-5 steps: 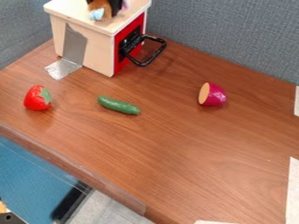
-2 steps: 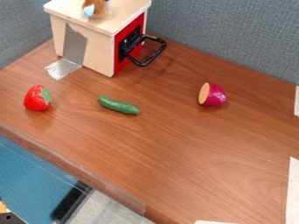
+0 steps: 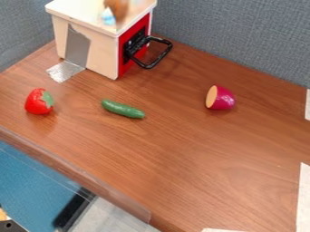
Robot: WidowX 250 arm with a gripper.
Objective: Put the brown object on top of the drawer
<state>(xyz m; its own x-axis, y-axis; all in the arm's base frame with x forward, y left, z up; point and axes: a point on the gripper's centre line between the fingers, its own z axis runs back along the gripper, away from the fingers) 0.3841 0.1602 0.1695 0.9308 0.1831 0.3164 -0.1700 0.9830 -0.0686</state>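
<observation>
Task item first: the brown object (image 3: 117, 6) is at the upper left of the frame, over the pale top of the drawer unit (image 3: 72, 11), toward its right side and cut by the frame's top edge. It's smeared, so can't tell if it touches the top. A small light-blue and white bit (image 3: 108, 17) sits at its lower left. Hand: can't tell if it's spread, pressed together or pinching anything. The unit stands upright on the bench (image 3: 181, 149), red front (image 3: 125, 64) facing right, black loop handle (image 3: 158, 63) sticking out from it. Grey tape (image 3: 77, 47) runs down the pale side, silvery tape (image 3: 63, 71) lies on the bench at its foot. Red strawberry (image 3: 37, 103) with a green leaf patch is at left, below the unit. Green cucumber (image 3: 123, 109) lies right of it, apart, tilted down to the right. Purple vegetable half (image 3: 224, 98) is right of centre, well apart from both, orange cut face to the left. Grey fabric partition (image 3: 236, 41) behind. White strip (image 3: 303, 199) at lower right. Blue surface (image 3: 30, 181) beyond the bench edge, lower left, with a black bar (image 3: 74, 210).
</observation>
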